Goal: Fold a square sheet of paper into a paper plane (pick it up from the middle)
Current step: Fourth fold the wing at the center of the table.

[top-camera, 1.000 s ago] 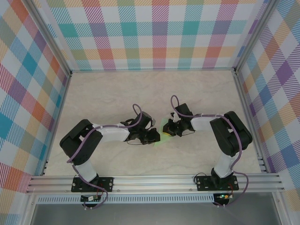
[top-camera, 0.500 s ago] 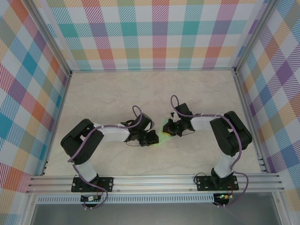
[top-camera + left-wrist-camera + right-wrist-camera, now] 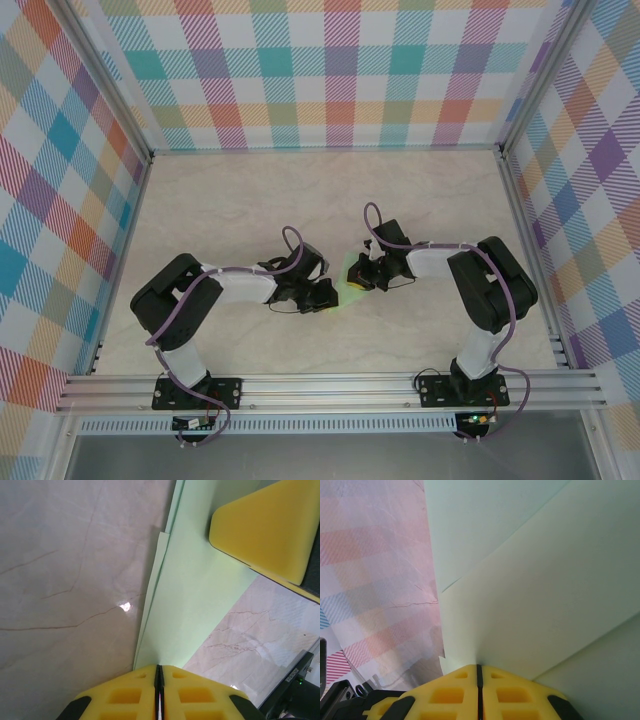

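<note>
Your left gripper (image 3: 328, 293) points toward 3 o'clock and your right gripper (image 3: 357, 275) toward 9 o'clock, tips nearly meeting. Both have their jaws pressed together (each nipping the square sheet of paper (image 3: 200, 590)), elbows folded outward.

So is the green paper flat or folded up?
Folded. The green paper shows stacked layers with stepped edges along its side, and in the right wrist view one flap lies over another layer. Finished plane? Cannot tell.

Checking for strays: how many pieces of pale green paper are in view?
1. The partly folded pale mint-green paper sheet is near the middle of the pale marbled table, pinched by the left gripper and the right gripper. Another could hide under the arms.
</note>
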You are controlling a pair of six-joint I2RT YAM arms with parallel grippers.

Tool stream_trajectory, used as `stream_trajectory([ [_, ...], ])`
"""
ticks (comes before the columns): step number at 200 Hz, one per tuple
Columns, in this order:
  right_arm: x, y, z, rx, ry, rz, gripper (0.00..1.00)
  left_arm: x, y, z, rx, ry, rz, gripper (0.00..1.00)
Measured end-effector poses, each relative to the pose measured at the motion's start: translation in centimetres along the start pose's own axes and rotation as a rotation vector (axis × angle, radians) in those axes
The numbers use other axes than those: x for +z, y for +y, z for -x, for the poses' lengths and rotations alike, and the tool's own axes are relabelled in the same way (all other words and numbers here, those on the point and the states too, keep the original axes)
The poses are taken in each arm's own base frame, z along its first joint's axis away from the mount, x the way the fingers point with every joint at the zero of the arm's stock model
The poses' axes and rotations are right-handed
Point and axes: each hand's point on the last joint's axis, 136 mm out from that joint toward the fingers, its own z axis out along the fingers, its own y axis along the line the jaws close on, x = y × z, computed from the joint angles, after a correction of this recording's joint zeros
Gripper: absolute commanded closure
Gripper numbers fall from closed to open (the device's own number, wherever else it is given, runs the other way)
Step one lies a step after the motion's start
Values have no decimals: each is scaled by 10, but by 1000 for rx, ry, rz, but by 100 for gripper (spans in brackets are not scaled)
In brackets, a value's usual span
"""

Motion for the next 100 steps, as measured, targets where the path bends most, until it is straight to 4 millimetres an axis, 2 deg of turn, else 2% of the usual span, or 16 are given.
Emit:
stream_trajectory([
  [100, 2, 2, 1, 2, 11, 5, 92, -4, 7, -5, 9, -20, -7, 89],
])
